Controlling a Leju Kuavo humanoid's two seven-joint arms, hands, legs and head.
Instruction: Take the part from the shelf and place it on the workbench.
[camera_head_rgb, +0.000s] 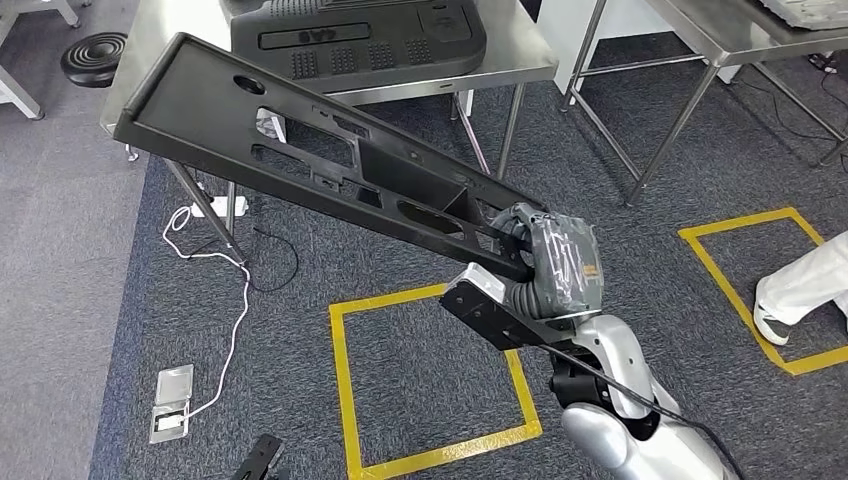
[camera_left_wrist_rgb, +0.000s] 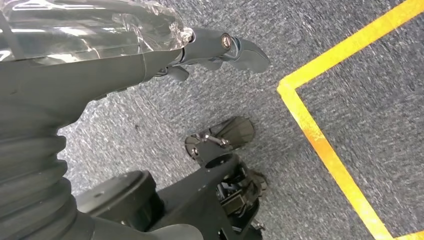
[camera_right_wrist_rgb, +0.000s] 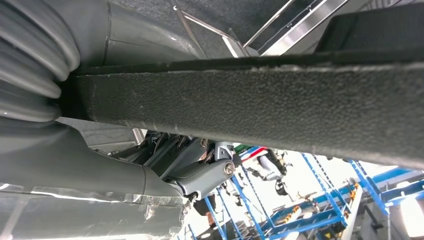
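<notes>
From the head view, the right hand (camera_head_rgb: 545, 262) is clamped on the near end of the long black part (camera_head_rgb: 300, 150), which slants up toward ten o'clock, its far end over the edge of the steel workbench (camera_head_rgb: 420, 85). In the left wrist view, the left hand (camera_left_wrist_rgb: 210, 50) hangs over grey carpet (camera_left_wrist_rgb: 360, 65), fingers loosely apart, holding nothing. In the right wrist view, the part's rough edge (camera_right_wrist_rgb: 260, 105) sits wedged in that hand's grip

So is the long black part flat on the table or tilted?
Tilted. The long black part slopes up from the right hand gripping one end, over the steel workbench.
</notes>
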